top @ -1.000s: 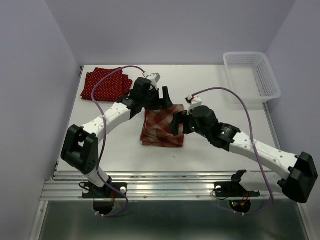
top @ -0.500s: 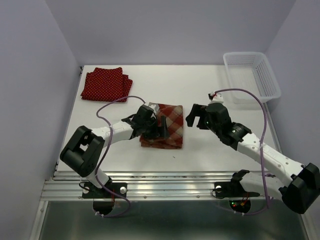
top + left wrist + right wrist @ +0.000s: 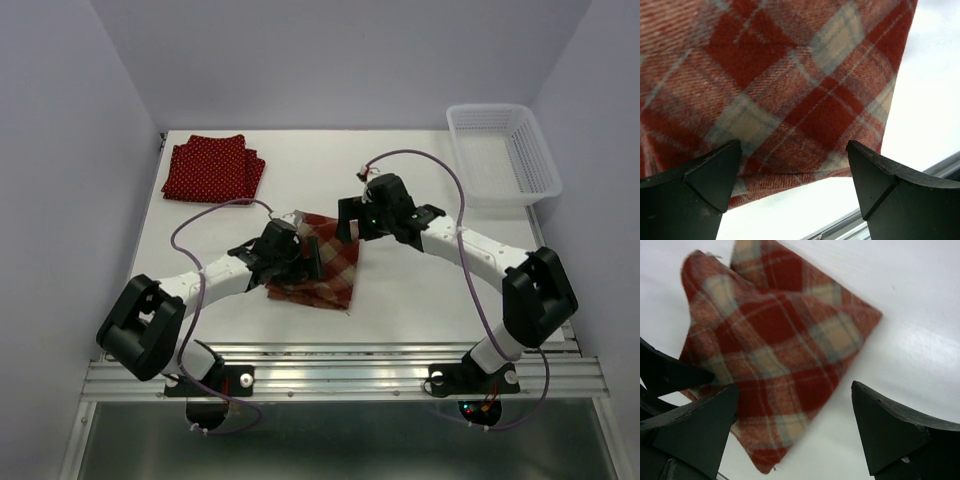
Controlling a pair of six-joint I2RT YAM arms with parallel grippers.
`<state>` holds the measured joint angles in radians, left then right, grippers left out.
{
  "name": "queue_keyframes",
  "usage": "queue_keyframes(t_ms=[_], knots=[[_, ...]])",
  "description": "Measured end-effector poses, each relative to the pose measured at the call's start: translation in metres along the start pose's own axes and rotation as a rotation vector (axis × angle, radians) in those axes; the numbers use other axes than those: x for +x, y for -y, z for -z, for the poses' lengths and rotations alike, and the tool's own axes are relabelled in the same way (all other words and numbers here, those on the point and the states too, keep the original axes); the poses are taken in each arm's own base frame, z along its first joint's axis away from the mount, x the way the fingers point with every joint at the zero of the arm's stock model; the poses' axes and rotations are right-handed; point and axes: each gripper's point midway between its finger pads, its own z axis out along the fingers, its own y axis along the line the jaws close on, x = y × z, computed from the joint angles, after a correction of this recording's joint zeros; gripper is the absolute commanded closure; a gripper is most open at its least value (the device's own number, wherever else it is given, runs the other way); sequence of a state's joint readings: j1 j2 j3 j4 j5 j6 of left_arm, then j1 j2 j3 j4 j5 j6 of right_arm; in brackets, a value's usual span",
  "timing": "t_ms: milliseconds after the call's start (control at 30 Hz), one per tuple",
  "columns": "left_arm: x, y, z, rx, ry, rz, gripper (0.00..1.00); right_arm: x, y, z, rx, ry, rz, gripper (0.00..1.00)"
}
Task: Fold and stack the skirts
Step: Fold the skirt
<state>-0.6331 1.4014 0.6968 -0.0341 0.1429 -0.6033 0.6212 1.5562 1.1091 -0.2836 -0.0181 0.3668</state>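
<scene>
A folded red-and-cream plaid skirt (image 3: 325,268) lies mid-table; it fills the left wrist view (image 3: 790,90) and shows in the right wrist view (image 3: 775,355). Its far right corner sits under the right arm's head. My left gripper (image 3: 303,257) rests low over the skirt's left part, open, the near fold edge between its fingers (image 3: 795,170). My right gripper (image 3: 352,222) hovers open over the skirt's far right corner (image 3: 795,412), holding nothing. Folded dark red polka-dot skirts (image 3: 212,168) lie stacked at the far left corner.
A white mesh basket (image 3: 503,152) stands at the back right corner. The table's metal front rail (image 3: 340,375) runs along the near edge. The skirt's near corner lies close to that edge.
The right arm swung left and forward, now over the plaid skirt's far right corner. The left gripper slid nearer, and the plaid skirt turned and shifted towards the front edge.
</scene>
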Motion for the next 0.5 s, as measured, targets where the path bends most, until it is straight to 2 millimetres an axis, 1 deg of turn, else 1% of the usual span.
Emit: queue_keyframes(t_ms=[100, 133, 167, 233, 300, 333, 433, 500], knots=[[-0.005, -0.006, 0.009, -0.041, 0.022, 0.002, 0.01, -0.017, -0.025, -0.013, -0.127, 0.001, 0.092, 0.00], [-0.008, -0.007, 0.012, -0.048, 0.033, 0.005, 0.01, -0.015, -0.031, -0.015, -0.164, -0.010, 0.120, 0.00], [-0.011, -0.008, 0.015, -0.059, 0.041, 0.006, 0.01, -0.016, -0.038, -0.021, -0.204, -0.021, 0.147, 0.00], [-0.022, -0.010, 0.022, -0.082, 0.077, 0.014, 0.01, -0.014, -0.050, -0.028, -0.284, -0.045, 0.203, 0.00], [-0.031, -0.013, 0.027, -0.101, 0.107, 0.022, 0.01, -0.006, -0.058, -0.042, -0.353, -0.082, 0.249, 0.00], [-0.035, -0.015, 0.030, -0.108, 0.121, 0.030, 0.01, 0.001, -0.059, -0.049, -0.380, -0.108, 0.264, 0.00], [-0.042, -0.020, 0.037, -0.125, 0.147, 0.047, 0.01, 0.021, -0.059, -0.066, -0.425, -0.176, 0.281, 0.00], [-0.044, -0.023, 0.041, -0.135, 0.158, 0.057, 0.01, 0.029, -0.057, -0.075, -0.427, -0.203, 0.279, 0.00]])
